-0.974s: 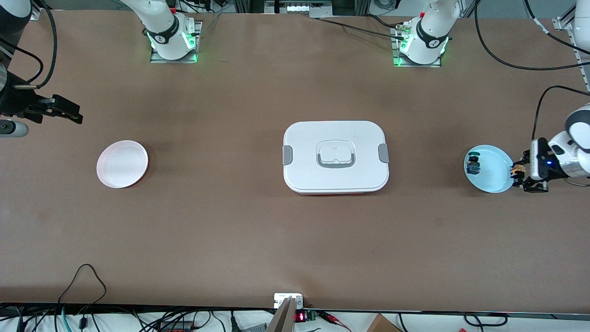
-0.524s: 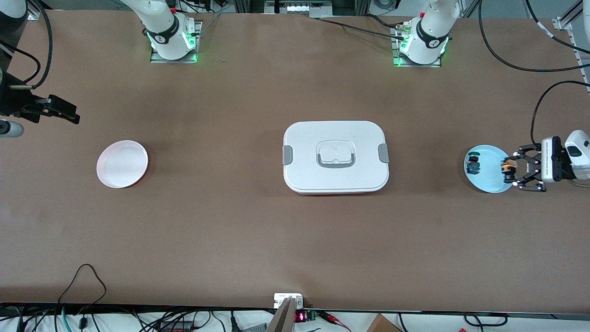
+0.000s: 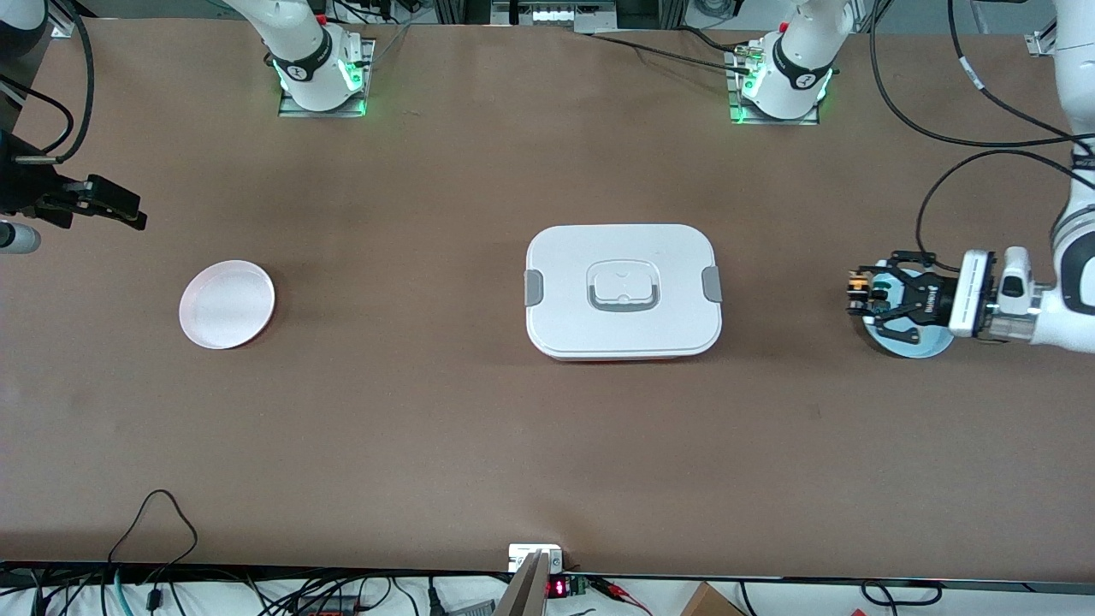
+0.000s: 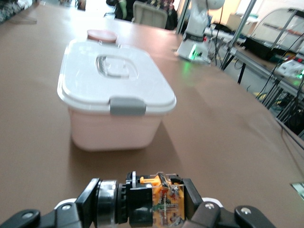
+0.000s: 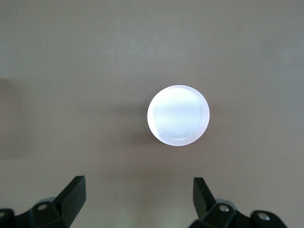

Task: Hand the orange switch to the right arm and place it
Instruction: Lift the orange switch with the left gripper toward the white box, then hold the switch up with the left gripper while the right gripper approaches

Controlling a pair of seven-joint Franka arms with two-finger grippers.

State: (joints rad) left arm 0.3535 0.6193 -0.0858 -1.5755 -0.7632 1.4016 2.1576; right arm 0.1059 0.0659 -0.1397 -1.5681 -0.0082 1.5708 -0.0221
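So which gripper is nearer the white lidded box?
Left. The left gripper hangs over the blue dish beside the white lidded box; the right gripper waits past the pink dish.

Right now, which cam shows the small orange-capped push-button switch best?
Left wrist view: the orange-bodied push-button switch fills the foreground, clamped in the left gripper. Front view shows only an orange speck; right wrist view shows none of it.

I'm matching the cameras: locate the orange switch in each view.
Front view: orange switch in the left end effector, over the blue dish.
Left wrist view: bottom centre, between the fingers.
Right wrist view: not in it.
Shared landmark: white box.
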